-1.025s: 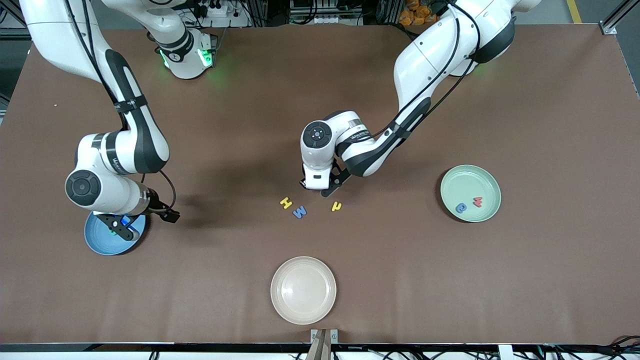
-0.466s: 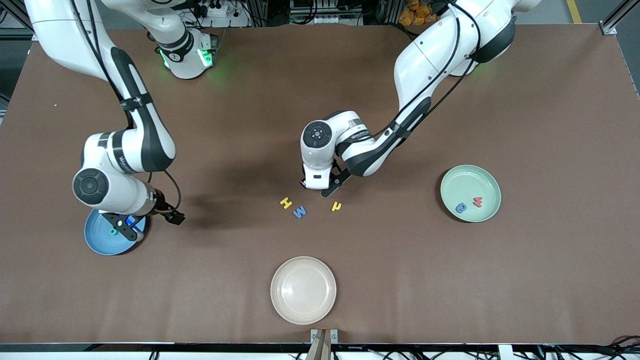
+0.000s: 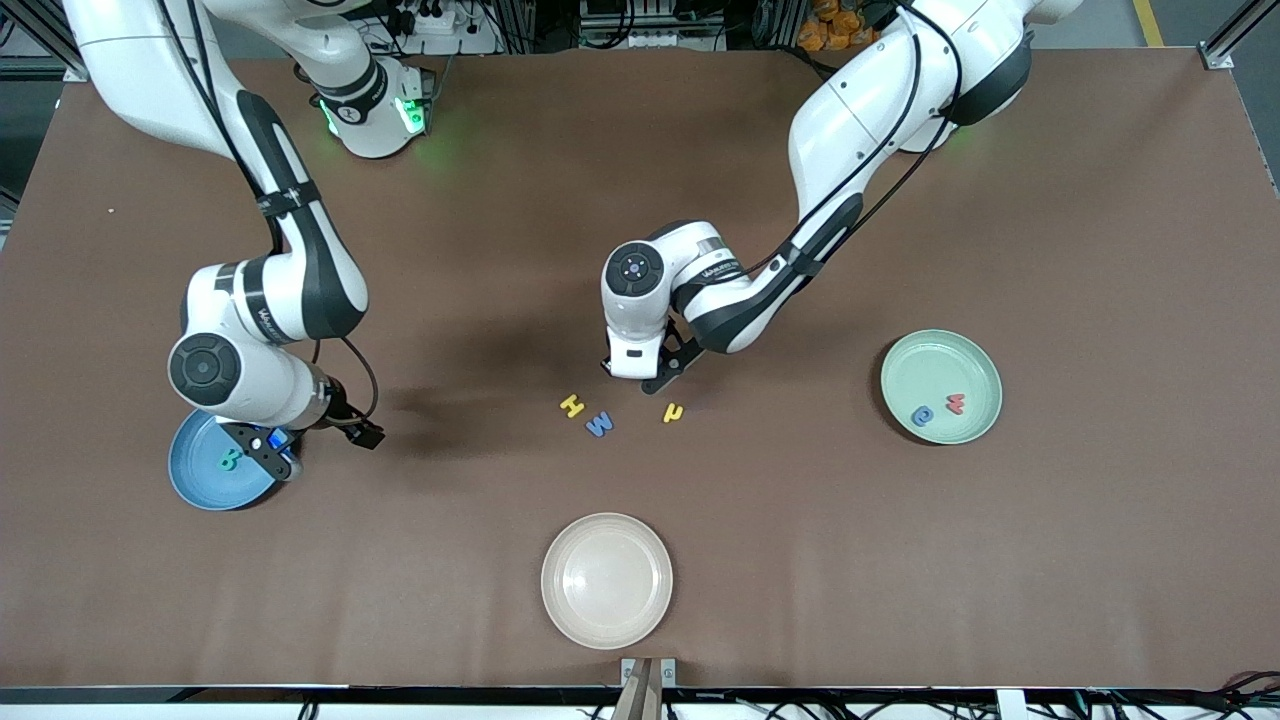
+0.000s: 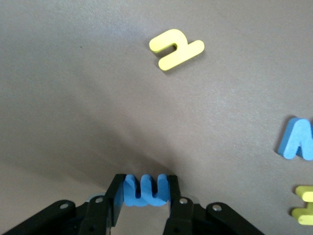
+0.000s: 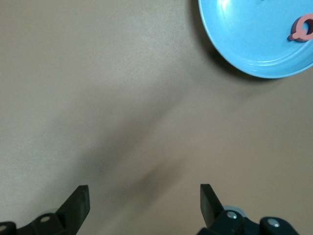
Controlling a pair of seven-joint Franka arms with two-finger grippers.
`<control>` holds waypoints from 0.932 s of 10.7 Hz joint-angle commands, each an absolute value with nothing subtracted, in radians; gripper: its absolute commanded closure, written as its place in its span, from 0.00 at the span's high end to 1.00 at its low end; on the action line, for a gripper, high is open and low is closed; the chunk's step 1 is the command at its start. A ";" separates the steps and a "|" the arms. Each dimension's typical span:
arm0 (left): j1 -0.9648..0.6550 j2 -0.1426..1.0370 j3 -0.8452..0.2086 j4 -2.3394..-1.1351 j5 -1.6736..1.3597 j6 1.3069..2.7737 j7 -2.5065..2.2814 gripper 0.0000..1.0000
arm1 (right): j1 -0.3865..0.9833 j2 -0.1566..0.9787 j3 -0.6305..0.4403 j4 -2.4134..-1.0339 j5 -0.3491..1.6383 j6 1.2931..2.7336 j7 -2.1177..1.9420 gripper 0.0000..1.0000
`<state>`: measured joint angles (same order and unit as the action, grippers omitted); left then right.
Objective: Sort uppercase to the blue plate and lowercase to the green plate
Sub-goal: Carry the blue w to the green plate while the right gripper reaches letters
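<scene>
My left gripper (image 3: 640, 378) is shut on the blue E-shaped letter (image 4: 145, 190), low over the table beside the yellow H (image 3: 571, 405), blue M (image 3: 599, 424) and yellow h (image 3: 673, 412). The left wrist view shows the yellow h (image 4: 175, 48), blue M (image 4: 297, 139) and yellow H (image 4: 305, 204). My right gripper (image 3: 275, 452) is open and empty over the blue plate's (image 3: 200, 482) rim. The green R (image 3: 230, 459) lies on that plate. The right wrist view shows the plate (image 5: 244, 39) with the red rounded letter (image 5: 301, 28). The green plate (image 3: 940, 360) holds the blue a-like letter (image 3: 922, 415) and red w (image 3: 955, 404).
A beige plate (image 3: 606, 580) sits near the table's front edge, nearer to the camera than the loose letters. The brown table runs wide between the plates.
My right arm has moved off the blue plate toward the table's middle, uncovering the green R. My left arm has not moved.
</scene>
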<state>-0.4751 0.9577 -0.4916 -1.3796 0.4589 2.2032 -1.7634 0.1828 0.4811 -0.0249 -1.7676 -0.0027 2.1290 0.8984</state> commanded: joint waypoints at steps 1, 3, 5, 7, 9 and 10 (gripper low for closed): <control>-0.471 0.896 -0.479 -1.410 0.453 2.126 -1.697 0.09 | 0.216 0.492 -0.029 -1.755 0.011 2.144 0.966 1.00; -0.439 0.864 -0.486 -1.416 0.453 2.047 -1.590 0.02 | 0.219 0.500 -0.029 -1.750 0.012 2.146 0.969 1.00; -0.385 0.798 -0.489 -1.495 0.453 2.019 -1.438 0.00 | 0.239 0.511 -0.029 -1.746 0.014 2.170 1.044 1.00; -0.242 0.702 -0.561 -1.628 0.454 2.029 -1.295 0.00 | 0.311 0.555 -0.029 -1.695 0.014 2.178 1.132 1.00; -0.097 0.577 -0.604 -1.811 0.454 2.090 -1.159 0.00 | 0.388 0.610 -0.029 -1.637 0.014 2.180 1.204 1.00; -0.039 0.521 -0.617 -1.888 0.454 2.114 -1.094 0.00 | 0.417 0.626 -0.029 -1.629 0.015 2.183 1.218 1.00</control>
<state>-0.1344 0.6689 -0.5875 -1.6872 0.4591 2.0513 -1.1747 0.3768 0.5741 -0.0214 -1.6881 0.0001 2.1876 1.1834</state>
